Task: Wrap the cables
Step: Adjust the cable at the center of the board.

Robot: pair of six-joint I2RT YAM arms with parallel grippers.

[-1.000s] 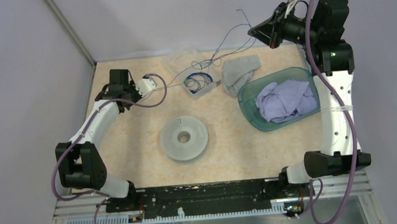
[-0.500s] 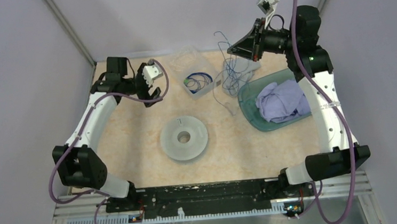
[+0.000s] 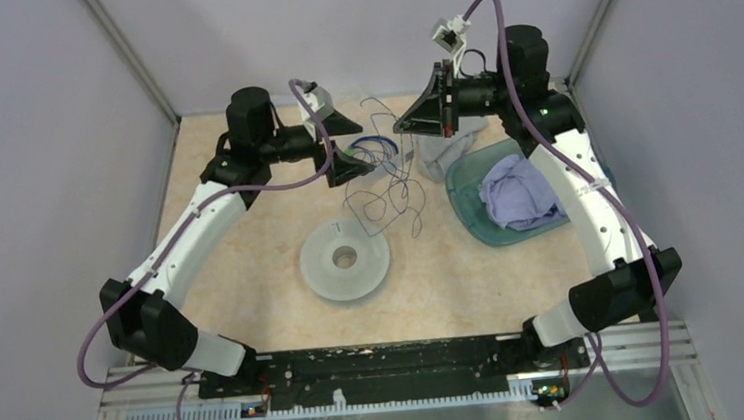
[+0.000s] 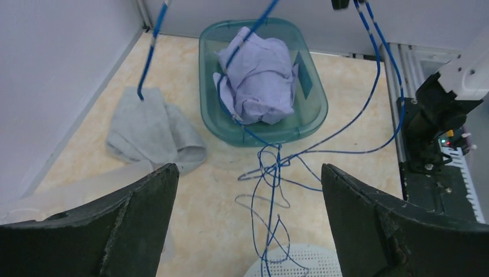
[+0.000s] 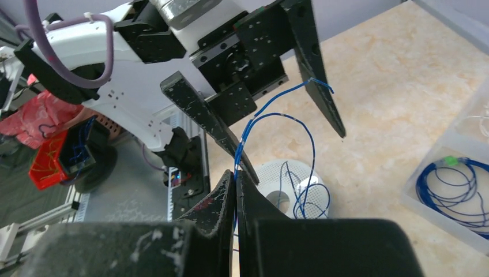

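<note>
Both arms had swung inward; the left gripper, fingers now spread wide, faced the cables dangling upright beside it from the right gripper, which pinched them above the spool.

Thin cables between left end effector and right end effector, near spool

Bright, even, diffuse light from overhead; no hard shadows, only faint soft edge beneath spool; table evenly lit, no glare; top view sharp corner to corner; left wrist view: cables crisp at centre, left fingers at 5 and 7 o'clock dark, slightly soft; faint sheen on basin rim; right wrist view: right fingers at 6 o'clock blurred, underexposed; area at 9 o'clock dim
</note>
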